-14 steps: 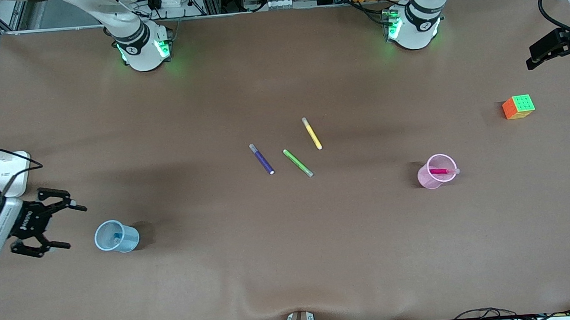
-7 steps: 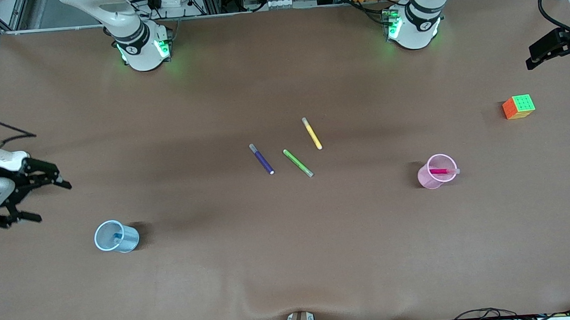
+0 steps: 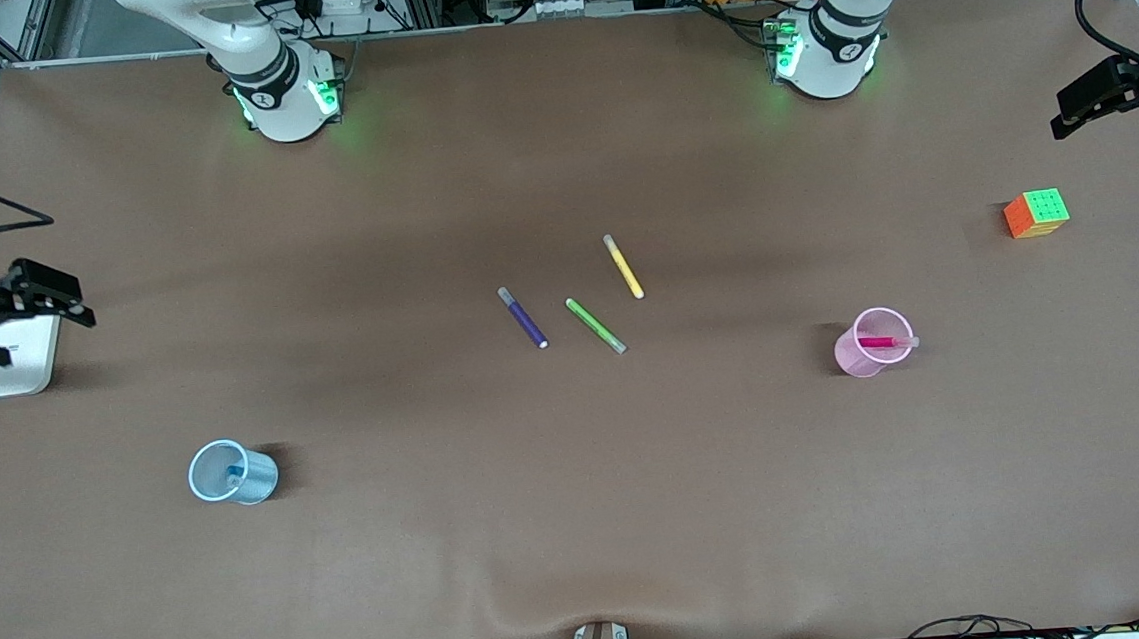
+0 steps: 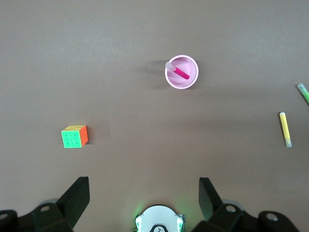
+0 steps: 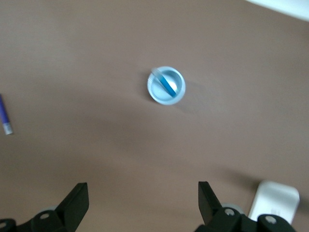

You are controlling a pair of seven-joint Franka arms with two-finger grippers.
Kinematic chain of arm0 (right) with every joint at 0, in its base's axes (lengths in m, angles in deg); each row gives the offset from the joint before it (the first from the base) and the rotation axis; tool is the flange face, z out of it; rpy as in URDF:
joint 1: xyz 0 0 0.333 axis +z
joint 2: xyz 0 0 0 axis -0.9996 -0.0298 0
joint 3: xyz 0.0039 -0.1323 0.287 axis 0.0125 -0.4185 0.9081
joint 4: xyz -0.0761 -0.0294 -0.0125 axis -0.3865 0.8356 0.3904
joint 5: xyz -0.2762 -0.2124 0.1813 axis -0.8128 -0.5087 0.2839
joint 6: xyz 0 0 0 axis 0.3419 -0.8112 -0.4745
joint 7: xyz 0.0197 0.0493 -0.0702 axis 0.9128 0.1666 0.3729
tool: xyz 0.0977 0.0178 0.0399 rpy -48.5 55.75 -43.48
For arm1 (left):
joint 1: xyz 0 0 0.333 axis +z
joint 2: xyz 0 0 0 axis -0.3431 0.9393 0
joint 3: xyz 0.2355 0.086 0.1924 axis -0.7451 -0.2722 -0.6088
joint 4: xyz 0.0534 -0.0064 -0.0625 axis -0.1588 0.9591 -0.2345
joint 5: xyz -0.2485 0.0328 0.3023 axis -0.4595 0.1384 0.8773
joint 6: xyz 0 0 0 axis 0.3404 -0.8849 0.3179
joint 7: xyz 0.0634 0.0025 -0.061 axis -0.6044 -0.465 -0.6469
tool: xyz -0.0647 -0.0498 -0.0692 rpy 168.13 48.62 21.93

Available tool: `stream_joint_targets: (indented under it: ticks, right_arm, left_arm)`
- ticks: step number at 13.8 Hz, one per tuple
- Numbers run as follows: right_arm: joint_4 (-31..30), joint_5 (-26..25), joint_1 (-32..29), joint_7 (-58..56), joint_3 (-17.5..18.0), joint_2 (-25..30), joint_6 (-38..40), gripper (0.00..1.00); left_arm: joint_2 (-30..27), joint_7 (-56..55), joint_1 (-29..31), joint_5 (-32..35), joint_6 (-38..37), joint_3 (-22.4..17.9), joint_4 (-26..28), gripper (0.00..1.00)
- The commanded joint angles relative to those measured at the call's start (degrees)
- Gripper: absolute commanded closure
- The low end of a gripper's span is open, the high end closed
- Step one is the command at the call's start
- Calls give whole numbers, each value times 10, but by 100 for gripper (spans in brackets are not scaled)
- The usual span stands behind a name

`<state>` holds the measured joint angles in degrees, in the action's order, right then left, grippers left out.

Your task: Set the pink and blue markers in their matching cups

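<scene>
Looking across the table, I see the pink marker (image 3: 882,343) standing in the pink cup (image 3: 867,349) (leaning on its rim) toward the left arm's end, and the blue marker (image 5: 167,83) in the blue cup (image 3: 229,474) toward the right arm's end. My right gripper (image 3: 32,302) hangs over a white block (image 3: 16,358), fingers apart and empty. My left gripper (image 4: 144,193) hangs over the table's edge, also spread and empty.

Brown table (image 3: 583,519) w/ two cups (image 3: 232,472), three markers (image 3: 595,325), cube (image 3: 1036,213).
</scene>
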<state>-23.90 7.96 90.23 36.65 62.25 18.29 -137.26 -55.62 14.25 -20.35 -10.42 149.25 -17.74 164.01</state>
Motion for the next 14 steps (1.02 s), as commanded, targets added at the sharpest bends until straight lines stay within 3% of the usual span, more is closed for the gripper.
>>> stream_joint_targets:
  ticks: [1, 5, 8, 10, 14]
  right_arm:
    - [-74, -21, -11, 98, -1, 67, 4, 0]
    - [-81, -16, -26, 209, 21, 80, 44, 0]
    - [-77, -13, -40, 217, 32, 84, 53, 0]
    - [-70, -13, -47, 215, 35, 84, 58, 0]
    - [-49, -12, -47, 212, 34, 80, 69, 0]
  left_arm:
    - [-10, 3, 3, -6, -7, 0, 2, 0]
    - [-6, 0, -2, -5, -7, 1, 0, 0]
    - [0, -4, -6, -3, -7, 2, -6, 0]
    - [-1, -19, -7, -1, -6, 28, 6, 0]
    - [-11, -65, -3, -4, 20, 44, 39, 0]
